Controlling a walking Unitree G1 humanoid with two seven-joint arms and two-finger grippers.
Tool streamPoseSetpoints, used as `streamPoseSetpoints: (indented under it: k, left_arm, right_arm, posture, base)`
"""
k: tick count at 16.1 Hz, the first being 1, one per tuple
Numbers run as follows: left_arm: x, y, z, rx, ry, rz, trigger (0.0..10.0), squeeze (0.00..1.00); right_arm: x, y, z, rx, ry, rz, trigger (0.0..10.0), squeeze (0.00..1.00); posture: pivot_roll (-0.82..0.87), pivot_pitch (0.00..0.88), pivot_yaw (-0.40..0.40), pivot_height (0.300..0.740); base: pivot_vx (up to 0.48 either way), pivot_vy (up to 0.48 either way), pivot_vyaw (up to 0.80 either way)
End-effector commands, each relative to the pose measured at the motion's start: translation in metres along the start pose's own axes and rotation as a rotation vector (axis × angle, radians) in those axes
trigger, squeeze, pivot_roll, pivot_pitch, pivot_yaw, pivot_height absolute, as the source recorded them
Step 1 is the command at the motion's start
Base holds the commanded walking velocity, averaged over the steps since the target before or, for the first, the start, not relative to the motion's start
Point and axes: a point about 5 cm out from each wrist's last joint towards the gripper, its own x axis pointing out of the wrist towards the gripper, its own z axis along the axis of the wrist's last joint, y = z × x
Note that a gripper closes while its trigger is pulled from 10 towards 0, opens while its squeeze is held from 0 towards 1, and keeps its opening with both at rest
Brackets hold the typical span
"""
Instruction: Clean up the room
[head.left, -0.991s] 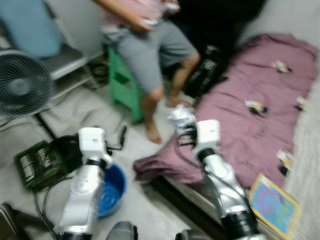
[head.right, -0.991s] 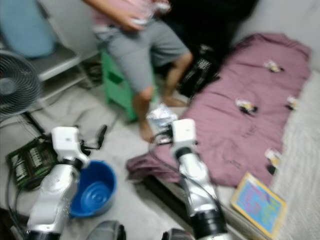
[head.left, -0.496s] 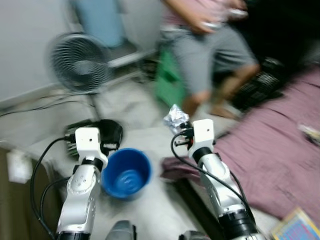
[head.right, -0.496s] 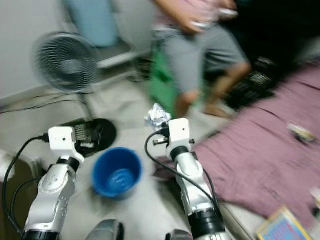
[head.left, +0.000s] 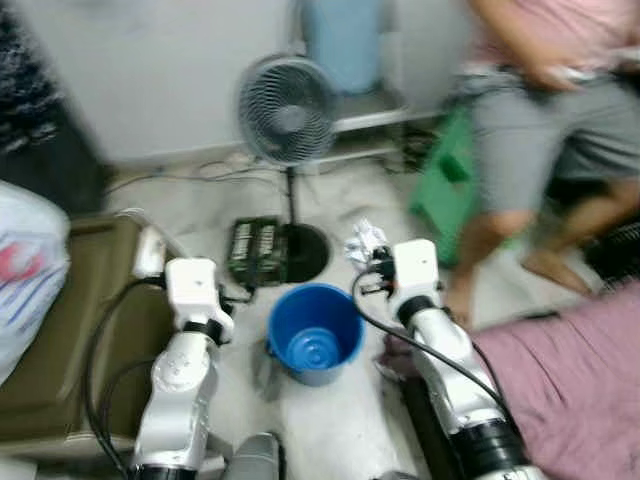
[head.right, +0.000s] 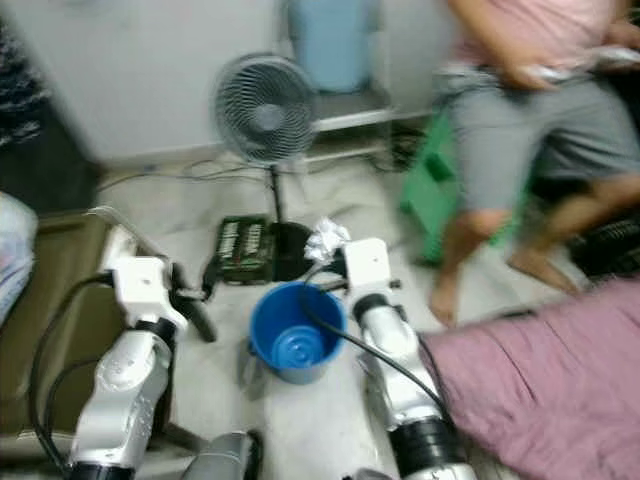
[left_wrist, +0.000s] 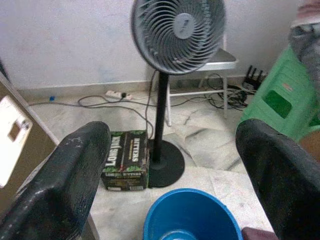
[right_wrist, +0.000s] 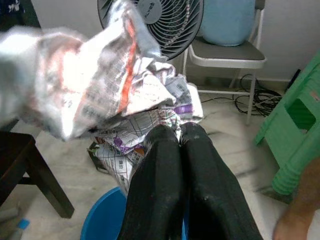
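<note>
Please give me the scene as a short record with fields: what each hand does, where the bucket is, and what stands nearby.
right hand: shut on crumpled wrapper, held at the bucket's far rim
left hand: open, holding nothing, beside the bucket
blue bucket: upright on the floor between the arms
fan: standing behind the bucket
green box: beside the fan base
person: at a green stool

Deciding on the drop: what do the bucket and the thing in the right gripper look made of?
Blue bucket: likely plastic, smooth, uniform colour, moulded rings at the bottom. Wrapper pinched in the right gripper: thin crinkled printed film or paper, sharp creases, slightly shiny; which one is unclear.
</note>
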Motion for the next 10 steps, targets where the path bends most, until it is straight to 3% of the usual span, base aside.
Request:
streamPoseSetpoints:
  k: [1,7,10]
  left_arm:
    - [0.0009,0.0032,0.0017,0.008,-0.003,0.004,10.0,0.0]
    - [0.0001,0.0038,0.002,0.009,-0.003,0.003,10.0,0.0]
    - [-0.0001,0.0035,0.0019,0.001,-0.004,-0.005,10.0,0.0]
  right_arm:
    - [0.0015,0.0037,0.0011,0.011,-0.002,0.01,10.0,0.0]
    - [0.0018,0.0057,0.0003,0.02,0.001,0.016,10.0,0.0]
    - [0.0022,0.005,0.0003,0.03,-0.001,0.005,10.0,0.0]
  posture:
    - [0.01,0.05,-0.019,0.74]
    - [0.01,0.059,-0.021,0.74]
    - [0.01,0.062,-0.02,0.74]
  base:
    - [0.0,0.0,0.8]
    - [0.0,0.0,0.8]
    - [0.0,0.0,0.15]
